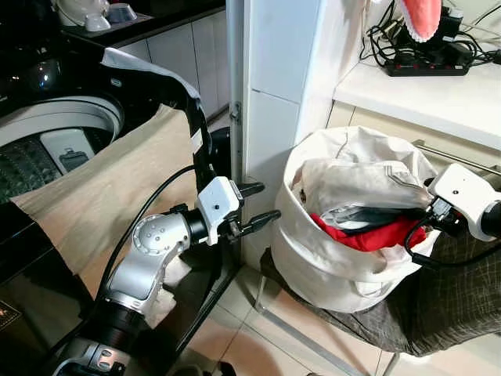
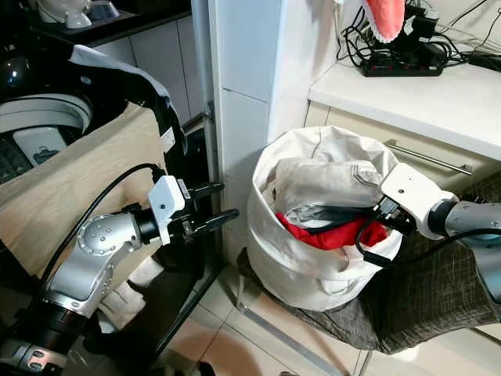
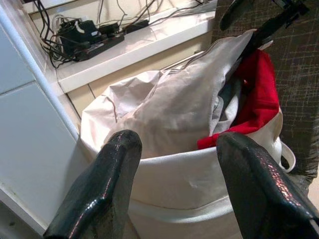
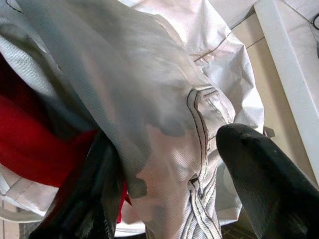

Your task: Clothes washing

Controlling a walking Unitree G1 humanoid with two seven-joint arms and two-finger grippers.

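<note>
White laundry bag (image 1: 344, 258) is seated on a dark chair (image 1: 446, 305) beside the washer (image 1: 47, 137), stuffed with pale garment (image 1: 352, 184) and red cloth (image 1: 368, 235). Right gripper (image 4: 164, 164) is spread wide around the pale garment, likely for a pull-out. Left gripper (image 1: 257, 205) is held open and empty near the bag. Beige fabric (image 1: 102, 196) is draped over the washer edge, possibly in the way.

You had a white laundry bag (image 1: 329, 258) holding a red garment (image 1: 376, 235) and a pale grey garment (image 1: 352, 184). It sat on dark grey checked fabric (image 1: 446, 305). A tan cloth (image 1: 102, 196) draped the washer.
</note>
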